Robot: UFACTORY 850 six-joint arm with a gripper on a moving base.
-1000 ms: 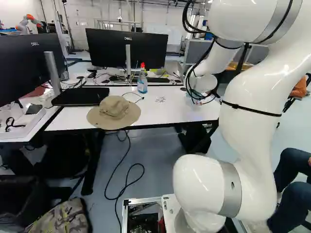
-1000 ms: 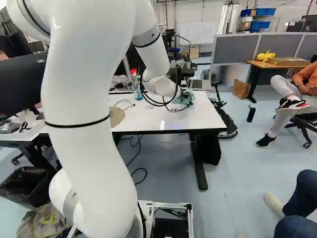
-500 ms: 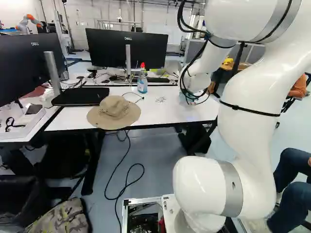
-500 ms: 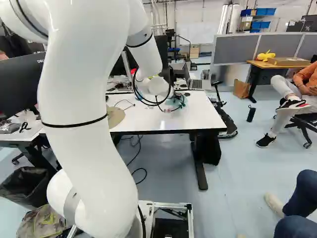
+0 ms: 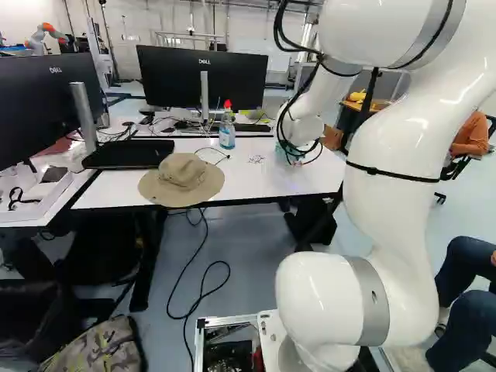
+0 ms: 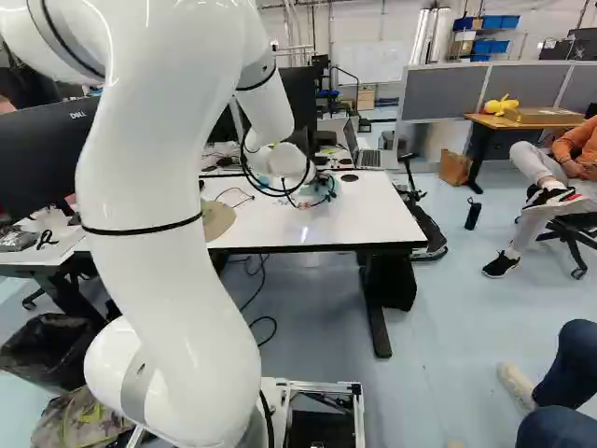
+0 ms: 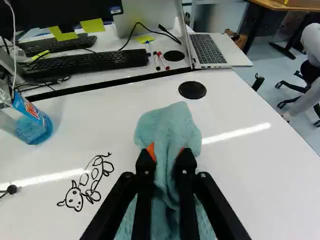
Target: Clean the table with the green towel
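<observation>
Claw (image 6: pixel 315 193) clamped on green towel (image 7: pixel 167 122), inside white table's (image 7: pixel 255 175) edges, open gap toward spray bottle (image 7: pixel 34 125).

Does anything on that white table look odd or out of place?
Yes: a black cartoon of a spotted animal is drawn straight onto the tabletop between the spray bottle and the green towel, where you'd expect a plain surface. The hat at the near edge also seems out of place.

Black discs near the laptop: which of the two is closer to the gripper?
The near disc, ahead of the gripper and green towel. The far disc lies beyond the dark gap, between the pens and laptop.
</observation>
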